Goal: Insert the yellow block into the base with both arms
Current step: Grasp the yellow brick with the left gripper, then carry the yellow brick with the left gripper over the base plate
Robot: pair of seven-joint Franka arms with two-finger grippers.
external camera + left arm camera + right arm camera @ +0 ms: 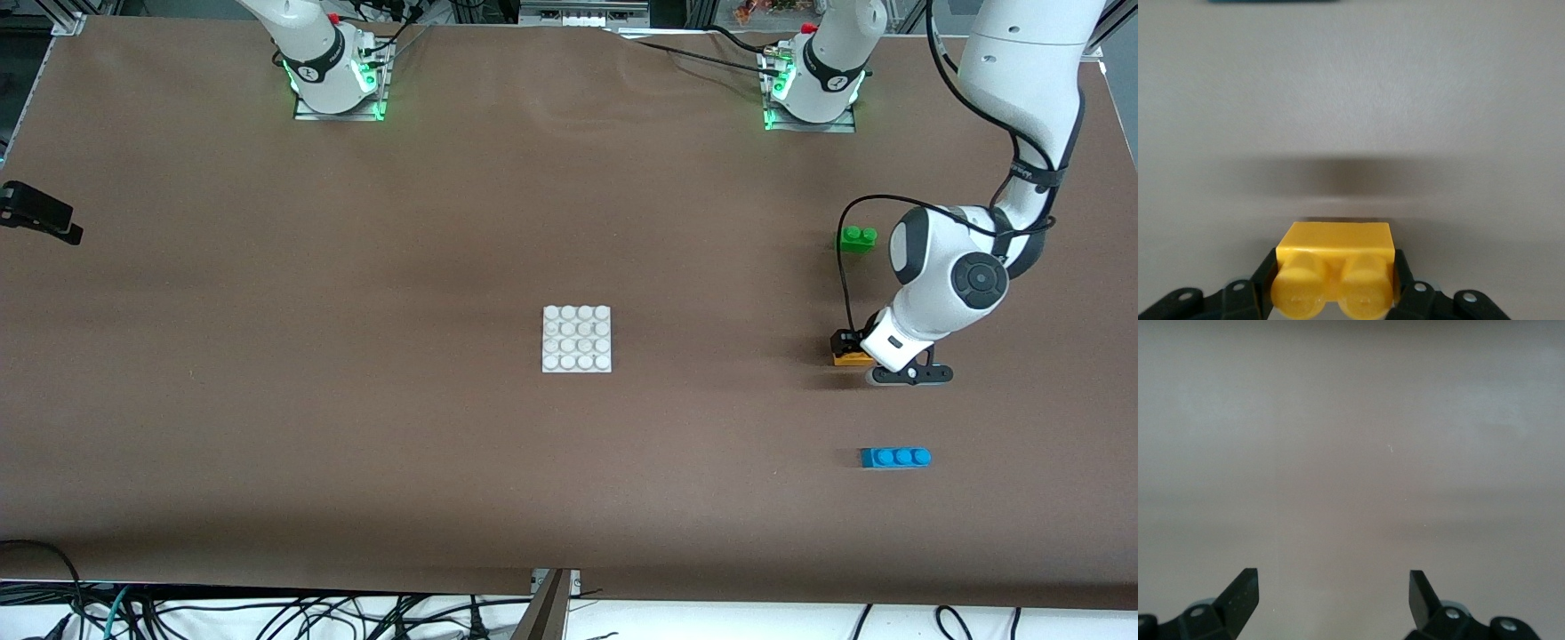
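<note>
left wrist view: left gripper (1335, 287) clamped on yellow block (1335, 257); right wrist view: right gripper (1333, 593) fingers apart.

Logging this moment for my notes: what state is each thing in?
Small orange-yellow plastic brick: clamped in left claw, just above table.
Flat white studded plate: bare.
Right claw: open, holding nothing.
Green two-stud brick: loose on table.
Blue three-stud brick: loose on table.

Left tool (1335, 293) clamped just above table; right tool (1333, 597) spread.
</note>
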